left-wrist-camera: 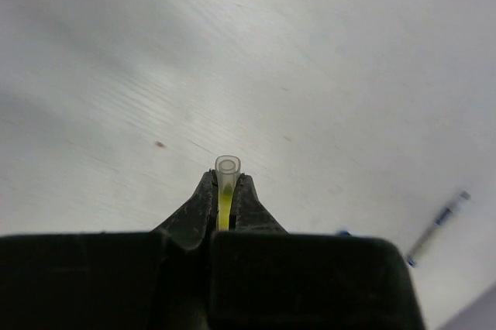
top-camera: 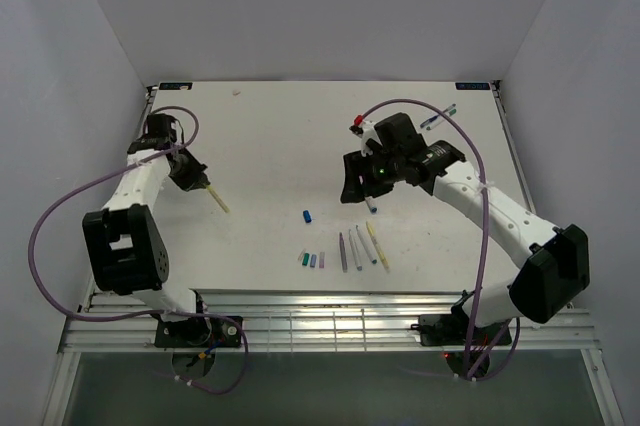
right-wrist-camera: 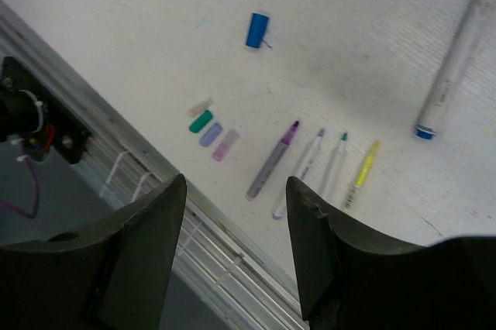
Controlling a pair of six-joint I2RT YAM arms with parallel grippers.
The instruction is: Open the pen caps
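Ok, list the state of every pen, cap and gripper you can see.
left gripper: shut on the yellow pen
yellow pen: gripped; capped or not, cannot tell
right gripper: open, empty
four pens in a row: tips bare, lying flat
four caps in a row: off, lying loose
blue cap: off, lying alone
blue-ended pen: lying flat; cap unclear
far pen: lying flat; too small to tell

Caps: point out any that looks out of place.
One blue cap lies alone, well apart from the tidy row of four caps beside the uncapped pens. Nothing looks damaged or spilled.
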